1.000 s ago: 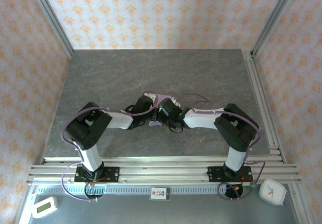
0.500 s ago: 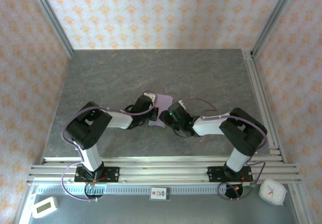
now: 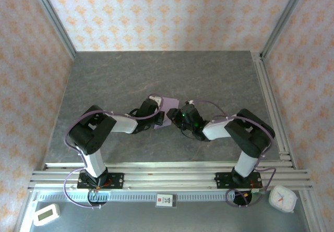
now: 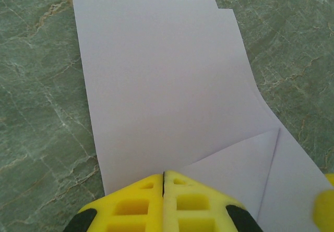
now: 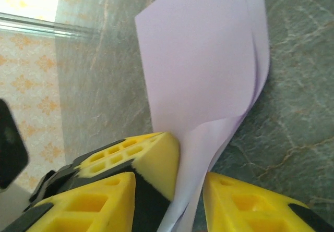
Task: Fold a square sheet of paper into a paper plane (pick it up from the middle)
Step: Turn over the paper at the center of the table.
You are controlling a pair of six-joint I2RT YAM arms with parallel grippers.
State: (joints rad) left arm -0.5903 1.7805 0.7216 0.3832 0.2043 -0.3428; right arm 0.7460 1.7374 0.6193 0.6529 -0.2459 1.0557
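Desk (image 3: 104, 81): grey marbled top, carries everything.
Square sheet of paper (image 4: 156, 86): pale lilac, doubled over, one corner creased. It lies mid-desk, well apart from every edge.
Left gripper (image 4: 163, 190): fingers together, bearing on the sheet's near edge, seemingly to pin it.
Right gripper (image 5: 192, 164): fingers apart, straddling a raised flap, likely poised to pinch and fold.

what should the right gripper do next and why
Probably close the right gripper: its jaws stand open with the sheet's raised edge running between them, while the left gripper is shut at another edge, seemingly holding the sheet steady.
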